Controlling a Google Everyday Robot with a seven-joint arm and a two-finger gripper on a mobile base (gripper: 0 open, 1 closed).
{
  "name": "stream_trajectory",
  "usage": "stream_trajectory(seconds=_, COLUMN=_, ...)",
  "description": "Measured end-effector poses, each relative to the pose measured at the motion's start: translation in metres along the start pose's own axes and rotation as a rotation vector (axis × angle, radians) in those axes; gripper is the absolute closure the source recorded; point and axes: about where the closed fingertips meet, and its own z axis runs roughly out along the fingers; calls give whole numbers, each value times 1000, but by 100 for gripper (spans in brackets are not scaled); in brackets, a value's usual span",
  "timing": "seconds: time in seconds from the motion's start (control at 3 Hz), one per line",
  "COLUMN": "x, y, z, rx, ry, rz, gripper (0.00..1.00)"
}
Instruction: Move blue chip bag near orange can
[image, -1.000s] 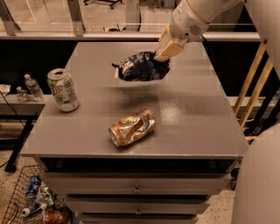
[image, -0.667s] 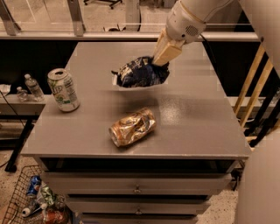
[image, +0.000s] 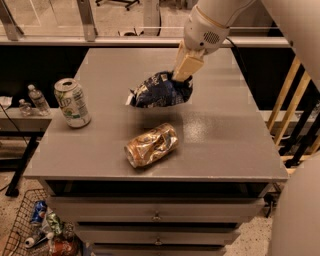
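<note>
- Grey bench (image: 225, 135) with a flat matte top carries the task's things; drawers (image: 157, 216) sit in its front below the top
- Coming down from the upper right, the white arm (image: 215, 20) ends in a tan gripper (image: 178, 77) over the middle of the bench, a little behind centre
- Its jaws are closed tight on the upper right corner of the blue chip bag (image: 160, 91), pinching the foil between them
- Crinkled, dark navy with white lettering, the blue chip bag hangs from that corner and spreads out to the left; its lower edge is a little way above the bench top, not touching it
- Lying on its side near the front edge is the orange can (image: 151, 145), dented and shiny, just in front of the bag and apart from it, with bare bench between
- Upright near the left edge stands a white-and-green soda can (image: 72, 102), well apart from both bag and orange can
- Off the bench to the left are two small plastic bottles (image: 37, 99) on a lower surface
- On the floor at lower left is a wire basket (image: 20, 220) with cans and bottles in it
</note>
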Motion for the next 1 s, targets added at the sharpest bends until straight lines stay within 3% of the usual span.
stream_trajectory(seconds=1.0, x=3, y=21, z=10, rx=-67, ry=12, rz=128, gripper=100)
